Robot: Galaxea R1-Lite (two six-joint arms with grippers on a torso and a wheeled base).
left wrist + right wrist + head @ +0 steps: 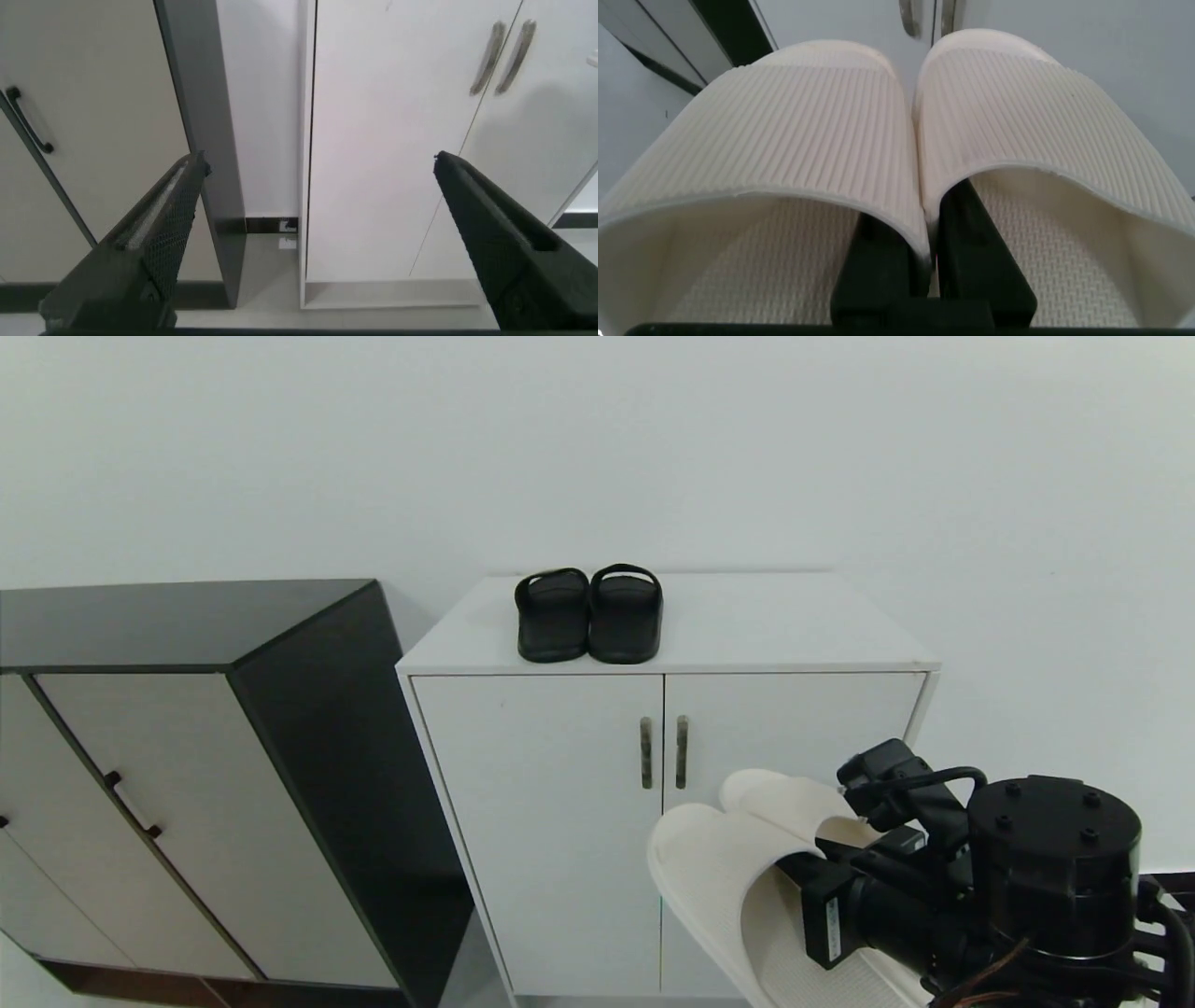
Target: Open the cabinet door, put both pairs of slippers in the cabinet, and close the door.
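The white two-door cabinet (551,821) stands just beyond both sets of fingers, doors shut, its slim metal handles (646,752) side by side at the centre seam. A pair of black rubber slides (588,614) rests on its top, above and well beyond the fingers. The pair of cream ribbed slippers (719,859) sits in the right gripper (924,280), its fingers clamped on their adjoining inner edges. The left gripper (318,219) holds nothing, its fingers (159,233) wide apart. The held slippers sit close before the right door: a swinging door could strike them, and so narrow a pinch may let one slip out.
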